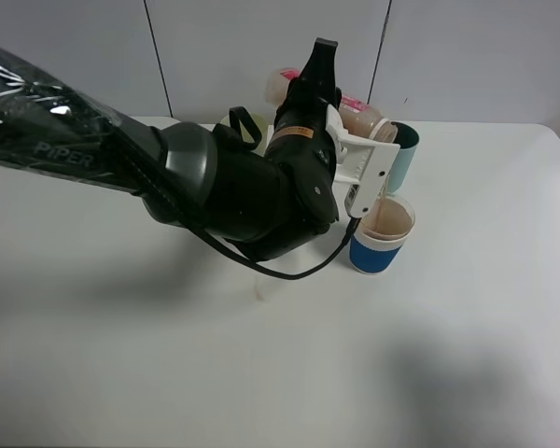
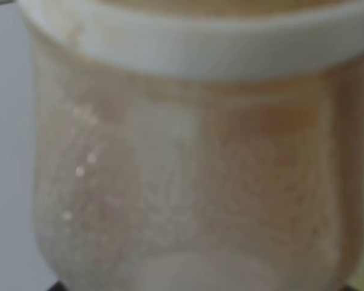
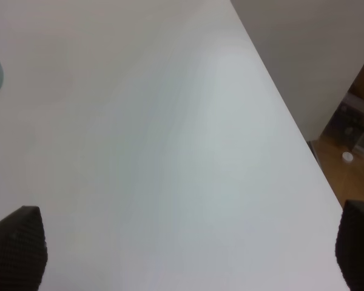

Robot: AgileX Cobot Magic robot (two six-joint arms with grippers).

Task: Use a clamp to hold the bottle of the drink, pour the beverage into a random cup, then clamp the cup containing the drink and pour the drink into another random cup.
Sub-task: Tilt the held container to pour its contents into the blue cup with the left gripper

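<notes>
My left gripper (image 1: 369, 142), on the bulky black arm, is shut on the bottle (image 1: 362, 116). The bottle lies tipped on its side with its mouth over the blue-banded cup (image 1: 380, 250). A thin brown stream of beverage (image 1: 382, 198) falls from the mouth into that cup, where brown liquid shows. The teal tumbler (image 1: 407, 154) stands just behind the cup. In the left wrist view the translucent bottle (image 2: 188, 170) fills the picture, tea-coloured inside. My right gripper (image 3: 185, 254) stands open over bare table, with only its dark fingertips (image 3: 15, 248) in view; it is outside the exterior high view.
A pale green tumbler (image 1: 248, 127) is partly hidden behind the left arm. A pale streak (image 1: 259, 286) marks the white table (image 1: 467, 355) under the arm. In the right wrist view the table edge (image 3: 291, 121) runs close, with wooden floor (image 3: 352, 163) beyond it.
</notes>
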